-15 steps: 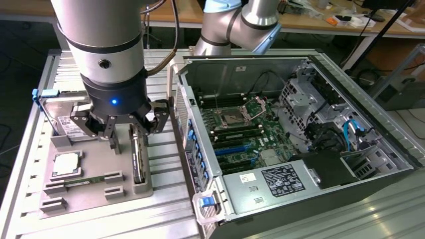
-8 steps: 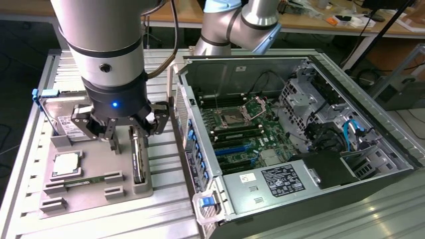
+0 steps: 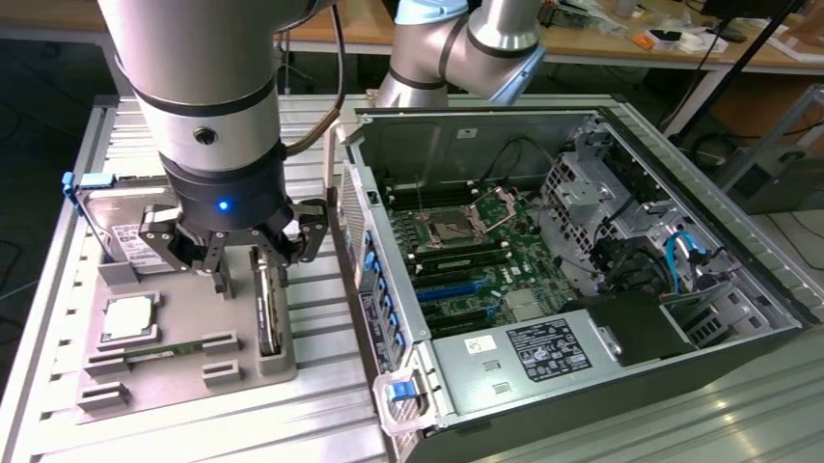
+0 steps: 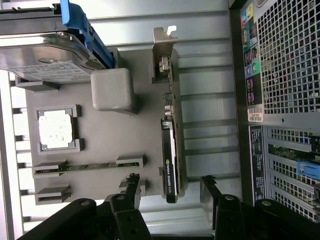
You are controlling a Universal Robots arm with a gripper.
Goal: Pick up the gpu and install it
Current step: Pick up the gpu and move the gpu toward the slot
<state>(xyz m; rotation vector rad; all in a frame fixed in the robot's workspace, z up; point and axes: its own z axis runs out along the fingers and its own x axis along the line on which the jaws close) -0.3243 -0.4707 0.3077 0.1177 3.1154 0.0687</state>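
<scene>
The end effector stands open, one finger on each side of the gpu with a clear gap on both sides, so nothing is gripped yet. In the exterior view the end effector hangs low over the gpu, its fingertips near the card's upper edge.

The card stands edge-on in a slot of the grey tray. Its silver bracket is at the end away from the fingers. The step in hand is the grasp, and it seems to call for three things:

- **Centring:** the card should sit midway between the fingers, so both pads meet it together and neither pushes it sideways in its slot.
- **Depth:** the pads should reach the flat faces of the board, not just its thin top edge.
- **Squareness:** the fingers should stay parallel to the card, because a skewed closure could twist it.

A risk, as I judge it, is that the grip falls towards one end, so the bracket end may sag.

On the same tray, well to the side, are the hard drive, the processor and the memory stick. None of them crowds the fingers. The tray rests on the ribbed worktop, just beside the open computer case.
</scene>
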